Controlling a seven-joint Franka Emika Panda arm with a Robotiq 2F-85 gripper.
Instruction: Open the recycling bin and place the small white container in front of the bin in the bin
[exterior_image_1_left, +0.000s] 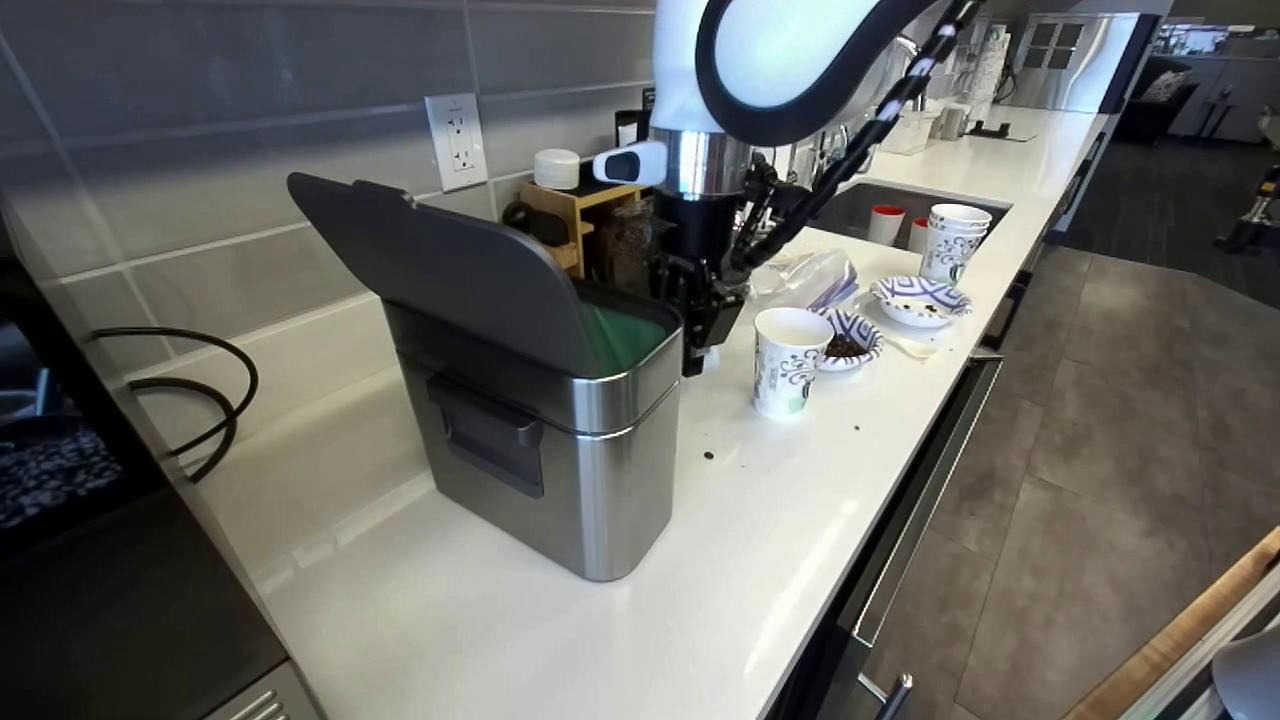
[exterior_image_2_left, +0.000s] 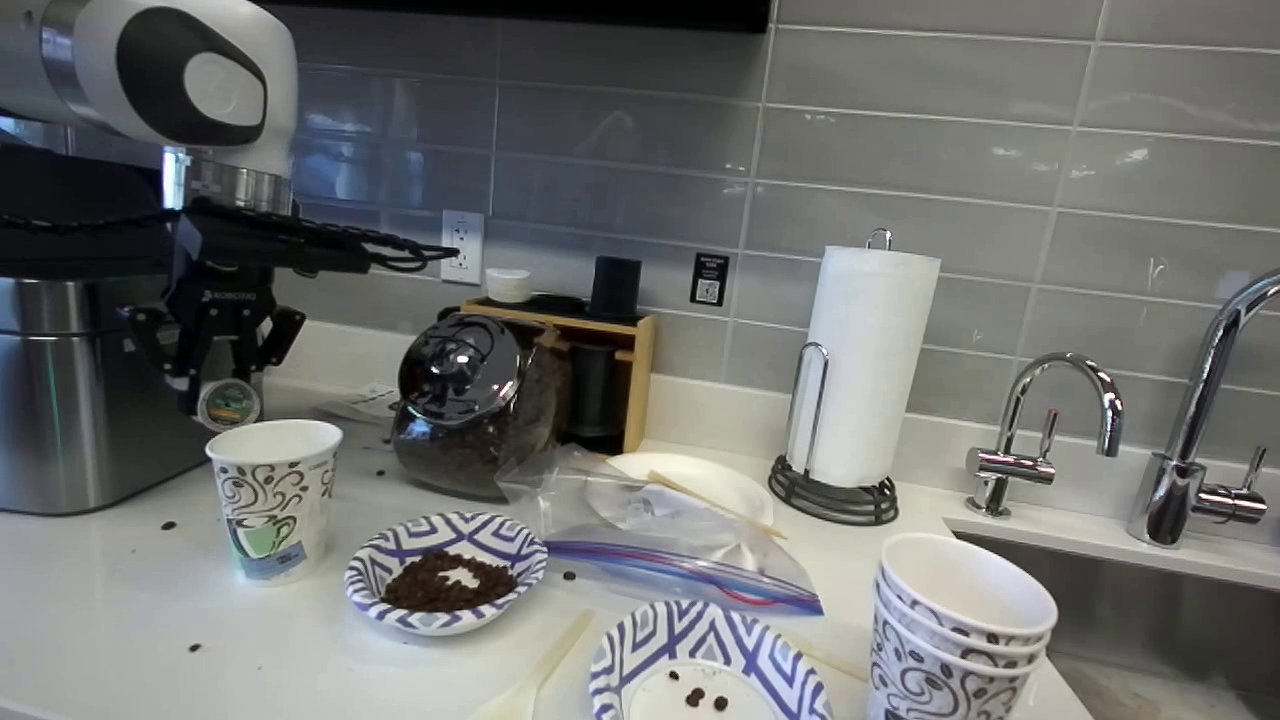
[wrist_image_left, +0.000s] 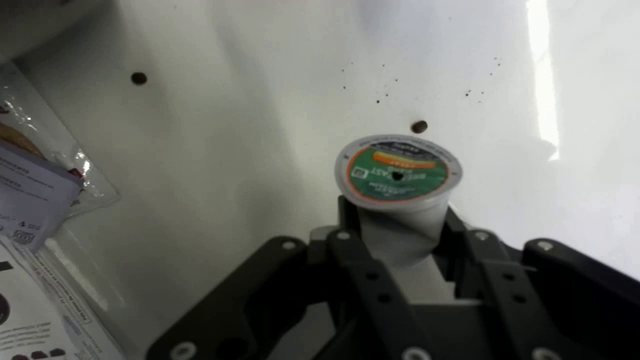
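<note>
The claw (wrist_image_left: 401, 220) grips the white coffee pod (wrist_image_left: 399, 200) by its sides, the green printed top (wrist_image_left: 397, 176) exposed. Just beside them stands the brushed-steel recycling bin (exterior_image_1_left: 620, 490), its dark lid (exterior_image_1_left: 450, 270) raised and green liner (exterior_image_1_left: 630, 340) showing. Nearby, a patterned paper cup (exterior_image_1_left: 785, 365) rests on the surface (exterior_image_1_left: 720, 600).

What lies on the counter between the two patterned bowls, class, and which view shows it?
A pale spoon, its handle reaching into the gap, and a dark bean just beyond the handle's end; an exterior view shows both.
</note>
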